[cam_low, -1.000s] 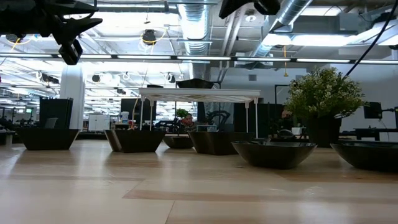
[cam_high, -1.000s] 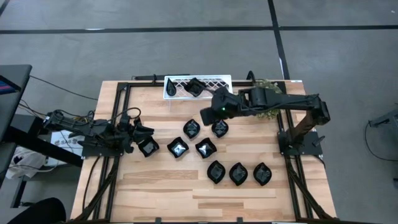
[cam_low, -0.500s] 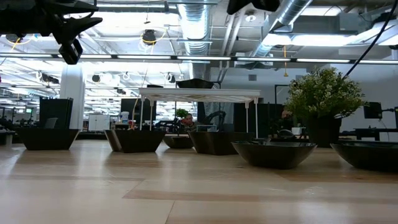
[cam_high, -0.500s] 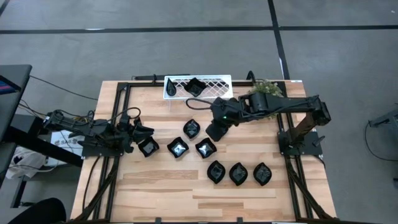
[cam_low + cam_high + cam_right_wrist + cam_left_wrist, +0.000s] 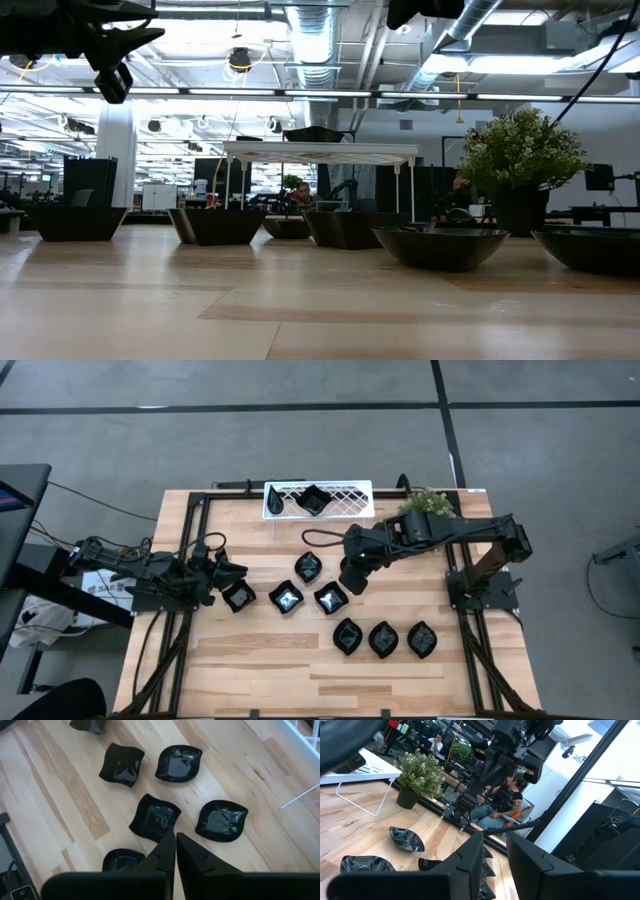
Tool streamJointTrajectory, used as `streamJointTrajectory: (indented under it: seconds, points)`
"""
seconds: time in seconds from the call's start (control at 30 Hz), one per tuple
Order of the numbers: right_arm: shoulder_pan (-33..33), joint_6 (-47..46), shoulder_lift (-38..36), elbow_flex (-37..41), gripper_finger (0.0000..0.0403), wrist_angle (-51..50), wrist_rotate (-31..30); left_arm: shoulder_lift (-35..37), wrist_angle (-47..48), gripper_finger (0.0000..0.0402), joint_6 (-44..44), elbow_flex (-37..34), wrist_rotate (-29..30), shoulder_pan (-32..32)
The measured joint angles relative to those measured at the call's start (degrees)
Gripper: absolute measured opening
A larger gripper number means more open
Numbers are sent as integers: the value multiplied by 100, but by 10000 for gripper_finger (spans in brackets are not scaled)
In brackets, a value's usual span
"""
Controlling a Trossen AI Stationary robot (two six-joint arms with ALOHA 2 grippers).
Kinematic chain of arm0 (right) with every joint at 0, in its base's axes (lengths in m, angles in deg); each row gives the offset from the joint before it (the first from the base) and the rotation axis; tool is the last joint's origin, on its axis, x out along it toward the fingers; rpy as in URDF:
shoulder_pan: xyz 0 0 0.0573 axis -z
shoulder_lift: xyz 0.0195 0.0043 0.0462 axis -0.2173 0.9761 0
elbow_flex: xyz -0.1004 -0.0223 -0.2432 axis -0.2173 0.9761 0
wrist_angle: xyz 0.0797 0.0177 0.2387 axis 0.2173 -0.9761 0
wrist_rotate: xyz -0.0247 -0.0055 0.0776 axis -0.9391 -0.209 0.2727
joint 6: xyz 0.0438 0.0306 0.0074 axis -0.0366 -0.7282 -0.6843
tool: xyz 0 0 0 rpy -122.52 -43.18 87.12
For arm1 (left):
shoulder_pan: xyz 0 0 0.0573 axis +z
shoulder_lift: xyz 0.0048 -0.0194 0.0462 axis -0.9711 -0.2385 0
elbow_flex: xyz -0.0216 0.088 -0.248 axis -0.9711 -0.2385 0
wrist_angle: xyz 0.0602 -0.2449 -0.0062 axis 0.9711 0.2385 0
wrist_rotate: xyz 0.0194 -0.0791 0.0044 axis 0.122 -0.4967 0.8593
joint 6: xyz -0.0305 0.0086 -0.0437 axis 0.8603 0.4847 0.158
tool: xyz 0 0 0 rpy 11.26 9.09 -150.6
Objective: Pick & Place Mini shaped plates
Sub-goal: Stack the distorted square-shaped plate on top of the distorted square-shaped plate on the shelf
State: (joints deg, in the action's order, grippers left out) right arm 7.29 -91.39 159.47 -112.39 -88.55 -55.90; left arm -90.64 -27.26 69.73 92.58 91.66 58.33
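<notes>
Table (image 5: 260,660): eight black plates lie loose on the wood — five in a cluster at mid-table (image 5: 286,598), three in a row nearer the front (image 5: 383,639) — and two more plates sit in the white tray (image 5: 345,500) at the back edge, beside the plant (image 5: 430,503). Right gripper (image 5: 175,851): over the cluster, fingers pressed together, holding nothing. Left gripper (image 5: 496,857): at the table's left edge beside the leftmost plate (image 5: 238,596), fingers slightly apart, empty.
</notes>
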Motion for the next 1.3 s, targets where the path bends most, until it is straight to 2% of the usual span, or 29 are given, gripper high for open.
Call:
streamJointTrajectory:
  seconds: [0.27,0.77,0.9,1.17,1.3]
  points:
    - [-35,0,438,4,27,16,258,-2,-4,88,0,1,0,1]
    - [-35,0,1326,1,84,-147,562,-2,-9,88,0,0,0,2]
    - [17,147,1524,2,98,-165,838,-2,-15,88,0,0,0,2]
    - [61,392,1898,22,131,-246,848,-2,-37,88,0,0,0,0]
    - [75,436,1948,336,145,39,867,-2,-39,88,0,0,0,2]
